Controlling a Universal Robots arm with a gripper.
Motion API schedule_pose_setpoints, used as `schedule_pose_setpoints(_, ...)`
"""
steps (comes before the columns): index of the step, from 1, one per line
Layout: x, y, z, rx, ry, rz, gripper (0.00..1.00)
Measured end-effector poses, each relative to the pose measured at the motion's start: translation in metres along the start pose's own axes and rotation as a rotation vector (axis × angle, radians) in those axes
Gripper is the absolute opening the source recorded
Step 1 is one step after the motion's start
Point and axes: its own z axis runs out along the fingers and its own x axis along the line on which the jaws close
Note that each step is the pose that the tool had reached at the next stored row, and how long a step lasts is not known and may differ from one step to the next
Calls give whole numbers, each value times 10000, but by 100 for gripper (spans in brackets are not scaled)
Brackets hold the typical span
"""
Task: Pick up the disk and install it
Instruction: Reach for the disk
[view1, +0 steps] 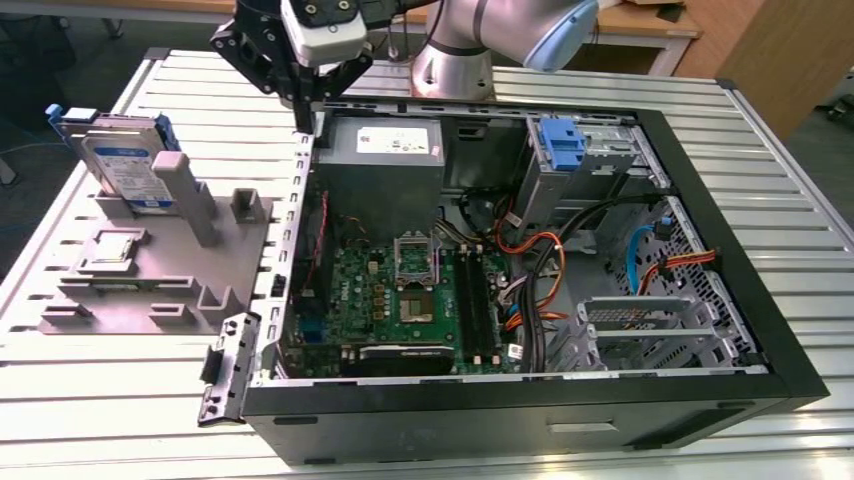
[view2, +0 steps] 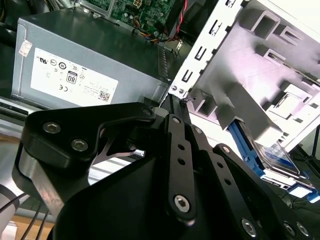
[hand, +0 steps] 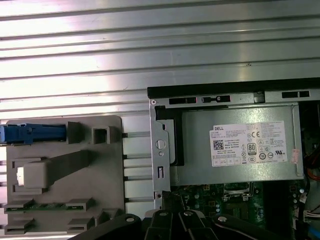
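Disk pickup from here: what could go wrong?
1. The gripper hangs right by the wall of the case; a sideways move toward the disk might clip that wall.
2. The disk stands upright in the holder with a grey post close beside it; the gripper could knock that post.
3. Loose cables lie inside the case and might snag the disk.

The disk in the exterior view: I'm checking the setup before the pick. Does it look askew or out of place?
Nothing stands out. The disk stands on edge in the grey fixture, outside the open case, apart from the end effector.
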Motion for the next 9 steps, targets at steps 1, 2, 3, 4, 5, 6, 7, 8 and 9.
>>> schedule_pose_setpoints(1,1,0,2,0,6,0,10)
schedule_pose_setpoints(2,2,0,3,1,12,1,10)
schedule_pose_setpoints(3,3,0,4,2,17,1,10)
schedule_pose_setpoints(4,4,-1,5,2,21,2,10)
schedule_pose_setpoints(5,6,-1,6,2,25,2,10)
schedule_pose_setpoints(6,7,-1,7,2,30,2,10)
schedule_pose_setpoints(7,8,-1,9,2,34,1,10)
schedule_pose_setpoints(8,10,-1,10,2,38,2,10)
schedule_pose_setpoints(9,12,-1,12,3,44,3,10)
